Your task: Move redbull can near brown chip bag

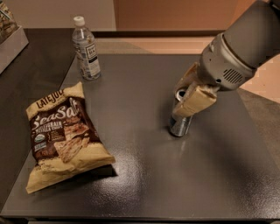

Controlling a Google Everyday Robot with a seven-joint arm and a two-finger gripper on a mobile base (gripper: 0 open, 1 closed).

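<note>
One grasp looks made: the gripper [183, 103] pinches the tilted redbull can [180, 126], which next needs carrying to the brown chip bag [61, 135], well apart on the gripper's left.

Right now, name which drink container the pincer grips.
The silver redbull can, right of centre, inside the pincer; the clear water bottle stands untouched far left.

Dark glossy table [144, 183] (light glinting off it), orange wall [175, 13], tan floor [144, 46].
</note>
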